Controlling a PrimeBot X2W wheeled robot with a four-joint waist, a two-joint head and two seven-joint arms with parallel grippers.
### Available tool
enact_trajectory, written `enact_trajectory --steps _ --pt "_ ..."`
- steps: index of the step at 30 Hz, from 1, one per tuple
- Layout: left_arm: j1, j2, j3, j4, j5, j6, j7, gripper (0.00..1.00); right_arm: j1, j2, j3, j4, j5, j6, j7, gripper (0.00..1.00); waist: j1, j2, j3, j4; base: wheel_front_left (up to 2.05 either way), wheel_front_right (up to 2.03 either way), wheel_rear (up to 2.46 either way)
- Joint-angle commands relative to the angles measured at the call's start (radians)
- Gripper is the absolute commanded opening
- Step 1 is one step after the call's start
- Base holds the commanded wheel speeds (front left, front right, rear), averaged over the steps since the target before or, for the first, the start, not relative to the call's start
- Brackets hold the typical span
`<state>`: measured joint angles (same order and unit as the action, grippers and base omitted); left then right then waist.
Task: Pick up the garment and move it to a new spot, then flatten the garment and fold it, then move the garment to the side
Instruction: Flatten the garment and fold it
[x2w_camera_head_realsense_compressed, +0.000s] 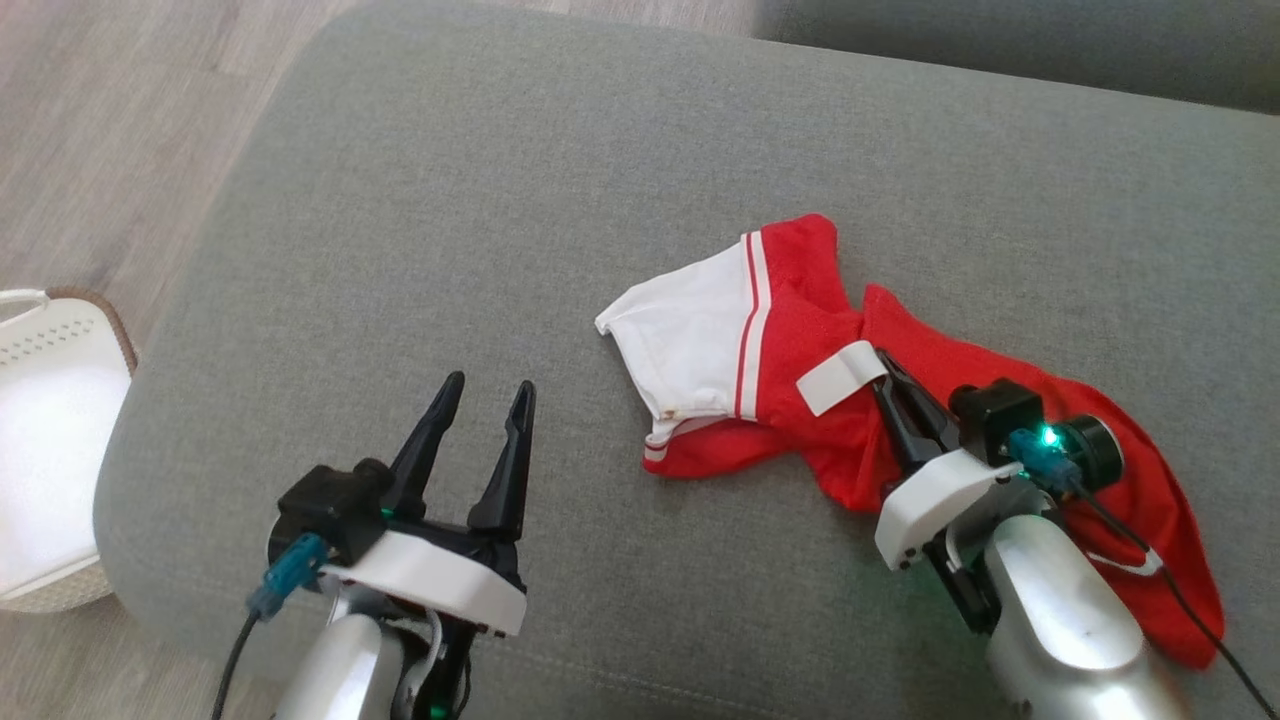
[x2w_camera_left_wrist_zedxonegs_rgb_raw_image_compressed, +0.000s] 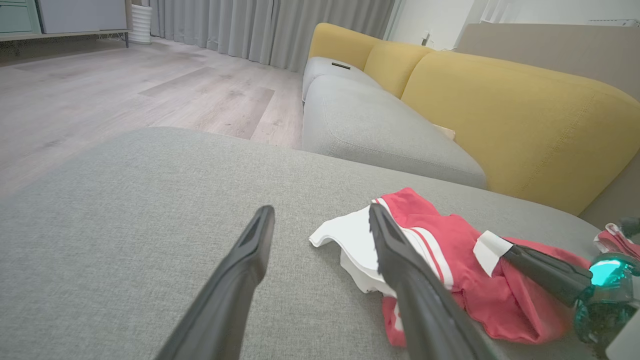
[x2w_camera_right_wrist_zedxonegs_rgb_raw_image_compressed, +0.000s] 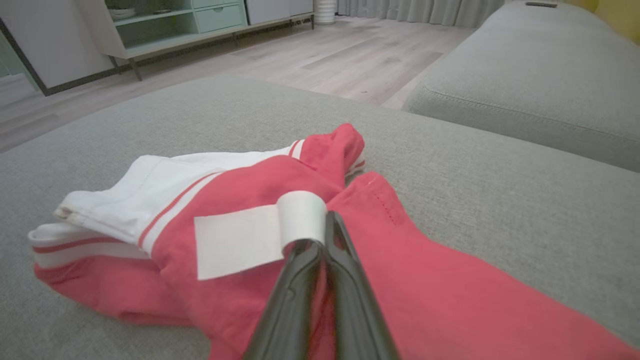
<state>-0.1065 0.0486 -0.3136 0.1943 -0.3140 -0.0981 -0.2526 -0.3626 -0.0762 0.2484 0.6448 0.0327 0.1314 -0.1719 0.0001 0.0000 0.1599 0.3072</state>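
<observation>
Fabric sits between the fingers of my right gripper, which are pressed together on the garment just where a white tab curls over their tips. From the right wrist view I cannot tell whether the pinch takes in the red cloth beneath or little more than the tab itself. The garment lies crumpled on the grey cushion. Its white part stretches ahead and to the left of these jaws, and its red part runs back under my right wrist. My left gripper hovers with its jaws spread, holding nothing, the garment's white edge off to its right and apart from it.

Risk, as I judge it: if the bite is shallow, a lift could pull the tab free and drop the cloth. The red part under my wrist could drag or snag as I rise. One pinch alone would likely let the garment hang bunched, making flattening harder unless the left jaws take a second corner.
</observation>
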Motion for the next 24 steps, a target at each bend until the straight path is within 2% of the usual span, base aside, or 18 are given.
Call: enact_trajectory --steps 1,7,11,17,24 --pt "-0.037 0.002 0.026 -0.035 -0.003 0.002 -0.009 1.00 -0.042 0.010 0.017 -0.020 0.001 -0.001 -0.028 0.00 -0.0001 0.0000 -0.006 -0.004 0.00 0.00 0.00" --pt "-0.021 0.002 0.031 -0.026 0.003 0.004 -0.009 1.00 -0.065 0.010 -0.015 -0.036 0.038 -0.001 -0.050 0.00 -0.0001 0.0000 -0.033 -0.024 0.00 0.00 0.00" --pt "-0.014 0.002 0.033 -0.026 0.005 0.004 -0.009 1.00 -0.112 -0.008 -0.068 -0.061 0.076 -0.001 -0.024 0.00 -0.0001 0.0000 -0.043 -0.038 0.00 0.00 0.00" --pt "-0.029 0.002 0.016 -0.036 -0.003 0.003 -0.009 1.00 -0.237 -0.063 -0.168 -0.068 0.095 -0.001 0.068 0.00 -0.0001 0.0000 -0.017 -0.040 0.00 0.00 0.00" --pt "-0.055 0.002 -0.014 -0.039 -0.021 0.002 -0.009 1.00 -0.435 -0.136 -0.357 0.023 0.014 -0.001 0.197 0.00 -0.0001 0.0000 0.047 -0.003 0.00 0.00 0.00"
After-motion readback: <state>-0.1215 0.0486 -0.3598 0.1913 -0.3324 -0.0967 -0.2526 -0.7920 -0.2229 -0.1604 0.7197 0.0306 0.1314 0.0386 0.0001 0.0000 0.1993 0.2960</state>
